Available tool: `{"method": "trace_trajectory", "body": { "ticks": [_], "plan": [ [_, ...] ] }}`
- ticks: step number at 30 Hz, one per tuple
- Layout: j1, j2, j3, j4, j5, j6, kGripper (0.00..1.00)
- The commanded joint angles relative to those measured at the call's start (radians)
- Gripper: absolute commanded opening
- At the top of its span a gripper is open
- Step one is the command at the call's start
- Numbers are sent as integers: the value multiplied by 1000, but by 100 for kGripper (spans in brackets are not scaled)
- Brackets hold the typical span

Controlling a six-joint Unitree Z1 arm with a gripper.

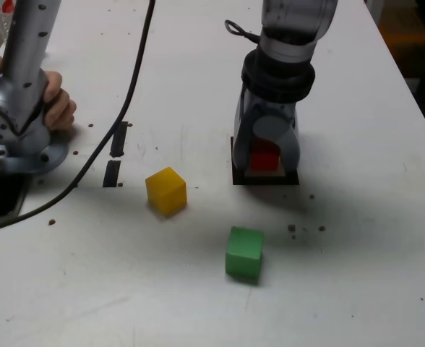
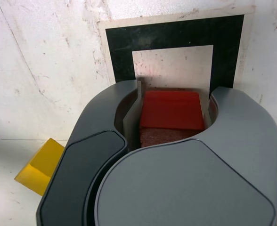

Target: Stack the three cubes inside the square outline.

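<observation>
The red cube (image 1: 264, 157) sits between the jaws of my gripper (image 1: 264, 163), which points straight down over the square outline (image 1: 267, 179). In the wrist view the red cube (image 2: 171, 110) fills the gap between the grey fingers (image 2: 232, 122) of the gripper (image 2: 175, 92), above the pale centre of the black square outline (image 2: 167, 35). Whether the cube rests on the surface is hidden. The yellow cube (image 1: 166, 191) lies on the table toward the exterior view's left of the outline, and its corner (image 2: 39, 165) shows beside the gripper. The green cube (image 1: 243, 253) lies nearer the front.
A person's hand (image 1: 57, 105) rests by the arm's metal base (image 1: 17, 137) at the exterior view's left. A black cable (image 1: 136, 72) runs across the table past two short black bar marks (image 1: 115, 155). The table's edge (image 1: 415, 94) slants down the exterior view's right.
</observation>
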Motion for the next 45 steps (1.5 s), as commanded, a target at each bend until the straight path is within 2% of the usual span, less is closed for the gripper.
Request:
{"method": "trace_trajectory", "body": {
  "ticks": [1,7,15,31,36,45],
  "plan": [
    [9,4,1,-1,1,6,40],
    [23,5,10,-4,-4,21,55],
    [24,6,13,-22,-19,41,66],
    [31,-14,15,1,-16,46,75],
    [31,-44,-13,53,-4,46,76],
    [-7,-146,-114,229,43,52,76]
  ]
}}
